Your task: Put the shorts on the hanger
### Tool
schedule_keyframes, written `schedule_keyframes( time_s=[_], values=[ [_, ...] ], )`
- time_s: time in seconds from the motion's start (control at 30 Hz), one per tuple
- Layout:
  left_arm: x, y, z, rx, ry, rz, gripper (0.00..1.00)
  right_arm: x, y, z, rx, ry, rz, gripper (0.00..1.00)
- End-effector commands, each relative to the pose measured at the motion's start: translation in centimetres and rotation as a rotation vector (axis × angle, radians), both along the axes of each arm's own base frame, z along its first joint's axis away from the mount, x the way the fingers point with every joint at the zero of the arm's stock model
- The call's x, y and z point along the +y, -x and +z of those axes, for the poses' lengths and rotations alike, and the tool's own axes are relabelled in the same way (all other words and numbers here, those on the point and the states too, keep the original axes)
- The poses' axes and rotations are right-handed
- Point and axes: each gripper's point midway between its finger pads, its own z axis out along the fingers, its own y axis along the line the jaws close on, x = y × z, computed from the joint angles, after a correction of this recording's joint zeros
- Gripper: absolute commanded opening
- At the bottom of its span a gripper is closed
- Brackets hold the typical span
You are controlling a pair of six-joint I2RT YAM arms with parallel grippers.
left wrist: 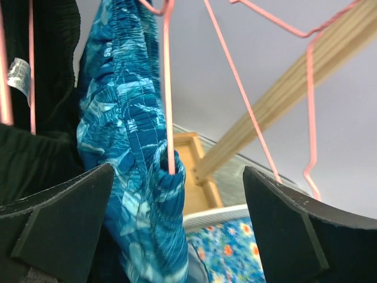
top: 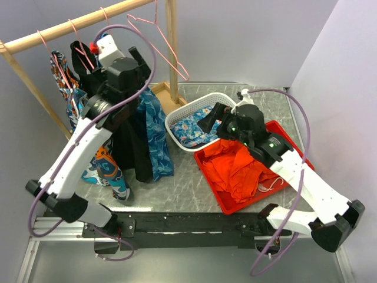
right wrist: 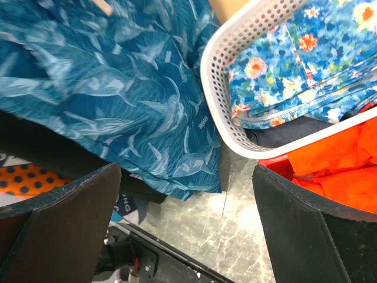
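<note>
Top external view shows the shorts (top: 156, 132) hanging under the wooden rail (top: 70, 26) at the left side of the table, with the left gripper (top: 138, 60) raised just beside them. In the left wrist view its fingers (left wrist: 59, 224) stand far apart and grip nothing. Between them the pink wire of the hanger (left wrist: 168, 88) goes down into a fold of the shorts. The right gripper (right wrist: 185, 171) is also wide open and empty, and it hovers near the white basket (right wrist: 218, 106) that holds a blue flowered cloth (right wrist: 271, 76).
</note>
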Motion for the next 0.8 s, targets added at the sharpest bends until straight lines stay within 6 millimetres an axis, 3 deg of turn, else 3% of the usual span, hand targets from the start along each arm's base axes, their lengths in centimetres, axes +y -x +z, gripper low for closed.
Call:
schedule_keyframes(
  time_s=[0.0, 0.3, 0.43, 0.6, 0.63, 0.7, 0.73, 0.77],
  values=[
    [0.1, 2.4, 1.9, -0.034, 0.041, -0.093, 0.97, -1.0, 1.1, 3.7, -0.091, -0.039, -0.006, 1.00],
    [-2.2, 5.5, 2.3, 0.005, 0.007, -0.262, 0.97, -3.1, 2.2, 3.3, -0.109, -0.023, -0.057, 1.00],
    [-6.8, 7.9, 1.5, 0.027, -0.029, -0.380, 0.96, -4.7, 2.9, 3.1, -0.124, -0.029, -0.113, 1.00],
    [-11.4, 10.3, -2.3, 0.088, -0.035, -0.504, 0.96, -6.8, 3.8, 1.7, -0.123, -0.057, -0.196, 1.00],
    [-12.8, 11.1, -4.1, 0.115, -0.051, -0.543, 0.97, -7.4, 4.3, 1.8, -0.129, -0.076, -0.212, 1.00],
    [-15.0, 12.6, -5.8, 0.140, -0.036, -0.613, 0.96, -8.2, 4.6, 0.1, -0.106, -0.061, -0.246, 1.00],
    [-15.8, 12.9, -8.0, 0.170, -0.048, -0.632, 0.96, -8.7, 5.0, 0.2, -0.112, -0.078, -0.258, 1.00],
    [-16.3, 13.4, -9.0, 0.179, -0.036, -0.655, 0.96, -9.0, 5.2, -1.1, -0.093, -0.064, -0.267, 1.00]
  ],
)
